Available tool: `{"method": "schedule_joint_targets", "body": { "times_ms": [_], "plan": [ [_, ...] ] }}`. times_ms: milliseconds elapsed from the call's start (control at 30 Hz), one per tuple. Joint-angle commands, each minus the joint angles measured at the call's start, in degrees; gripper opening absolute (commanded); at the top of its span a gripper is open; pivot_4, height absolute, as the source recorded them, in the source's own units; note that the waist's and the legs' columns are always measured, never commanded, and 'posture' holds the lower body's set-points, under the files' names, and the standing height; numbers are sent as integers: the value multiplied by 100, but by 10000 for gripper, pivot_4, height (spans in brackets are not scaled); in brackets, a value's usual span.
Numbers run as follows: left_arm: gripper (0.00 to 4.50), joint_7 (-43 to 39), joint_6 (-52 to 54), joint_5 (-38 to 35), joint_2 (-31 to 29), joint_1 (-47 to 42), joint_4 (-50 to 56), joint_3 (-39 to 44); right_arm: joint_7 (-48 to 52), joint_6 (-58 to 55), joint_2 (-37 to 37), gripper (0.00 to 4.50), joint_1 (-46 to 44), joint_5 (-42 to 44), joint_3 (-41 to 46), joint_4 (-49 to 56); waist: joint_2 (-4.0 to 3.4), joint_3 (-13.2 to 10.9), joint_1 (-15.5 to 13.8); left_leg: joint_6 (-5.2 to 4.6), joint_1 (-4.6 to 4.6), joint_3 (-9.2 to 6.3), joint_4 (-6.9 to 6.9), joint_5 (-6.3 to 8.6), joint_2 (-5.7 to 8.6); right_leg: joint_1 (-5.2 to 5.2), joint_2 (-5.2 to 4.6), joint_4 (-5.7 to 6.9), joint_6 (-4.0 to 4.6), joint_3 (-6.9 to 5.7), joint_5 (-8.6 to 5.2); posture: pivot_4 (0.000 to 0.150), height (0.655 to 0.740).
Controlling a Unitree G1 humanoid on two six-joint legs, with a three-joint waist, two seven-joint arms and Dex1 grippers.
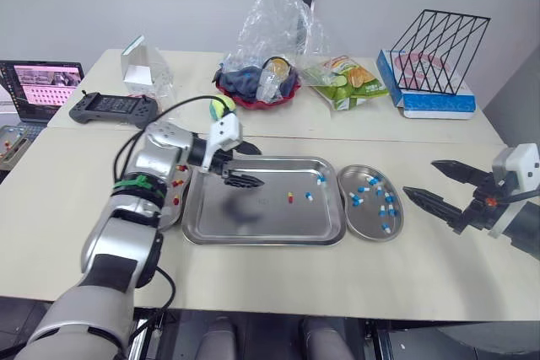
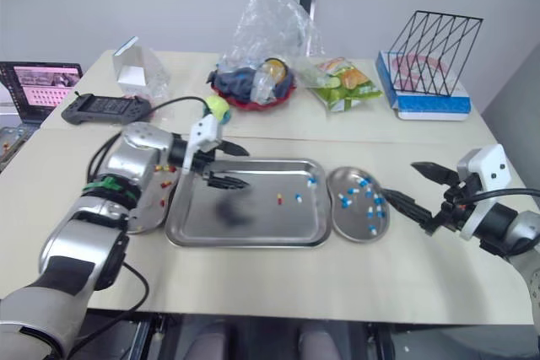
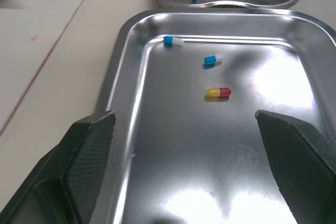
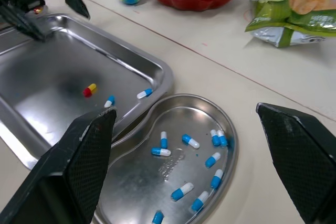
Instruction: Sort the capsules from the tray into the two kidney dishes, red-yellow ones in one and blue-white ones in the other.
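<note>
Overall: we see a steel tray [image 1: 253,227] in the middle of a pale table [image 1: 253,280], with a kidney dish on either side of it.
Left gripper: our left gripper [image 1: 252,166] hangs over the far left part of the tray, its two black fingers spread apart with nothing between them.
Right gripper: our right gripper [image 1: 420,179] hovers above the table just right of the right kidney dish [image 1: 368,218]. Its fingers are spread wide and empty, and they point toward that dish.
Capsules in the tray: three lie loose in the right half of the tray. We see one red-yellow capsule [image 1: 290,198], a blue-white capsule [image 1: 309,196] just beside it, and a second blue-white capsule [image 1: 321,180] near the far right corner.
Right dish: it sits close against the tray's right rim. It holds a scatter of blue-white sorted capsules [image 1: 386,208], and we see no other colour in it.
Left dish: the left kidney dish [image 2: 156,210] lies along the tray's left rim, partly hidden by our left arm. A few red-yellow sorted capsules [image 2: 163,181] show in it, but we cannot count them.
Far side of the table: we see a red bowl [image 1: 245,100] under a crumpled clear bag [image 1: 274,31], a green snack bag [image 1: 350,82], and a black wire rack [image 1: 439,48] with a blue box [image 1: 439,105] at its foot.
Far left of the table: we see a green-yellow ball [image 1: 221,107], a game controller [image 1: 112,108] and a laptop [image 1: 38,86].
</note>
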State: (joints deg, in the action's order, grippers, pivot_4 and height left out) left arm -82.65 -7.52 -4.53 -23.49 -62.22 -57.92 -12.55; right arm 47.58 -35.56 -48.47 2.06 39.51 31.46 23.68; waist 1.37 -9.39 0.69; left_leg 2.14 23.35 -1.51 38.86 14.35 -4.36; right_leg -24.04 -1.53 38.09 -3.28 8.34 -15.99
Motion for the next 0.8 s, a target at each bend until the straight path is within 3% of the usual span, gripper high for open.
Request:
{"method": "schedule_joint_targets", "body": {
  "times_ms": [33,700,800],
  "plan": [
    [45000,95,-325,202,319,-280,-446,-5,-209,195,39,44729,80,-152,225,197,1,0,-5,0,3,-1,3,0,2,-1,-2,0,-1,0,0,1500,7174],
    [45000,419,-650,1164,1263,-486,-1284,-162,-483,452,173,44729,434,-426,507,225,1,0,4,0,0,-5,1,0,5,2,-3,1,-4,1,0,1500,7174],
    [36544,763,-617,1361,1297,-500,-1340,-227,-528,474,191,45000,448,-483,505,223,1,0,3,0,0,-5,1,0,5,2,-3,1,-4,1,0,1500,7174]
  ]
}}
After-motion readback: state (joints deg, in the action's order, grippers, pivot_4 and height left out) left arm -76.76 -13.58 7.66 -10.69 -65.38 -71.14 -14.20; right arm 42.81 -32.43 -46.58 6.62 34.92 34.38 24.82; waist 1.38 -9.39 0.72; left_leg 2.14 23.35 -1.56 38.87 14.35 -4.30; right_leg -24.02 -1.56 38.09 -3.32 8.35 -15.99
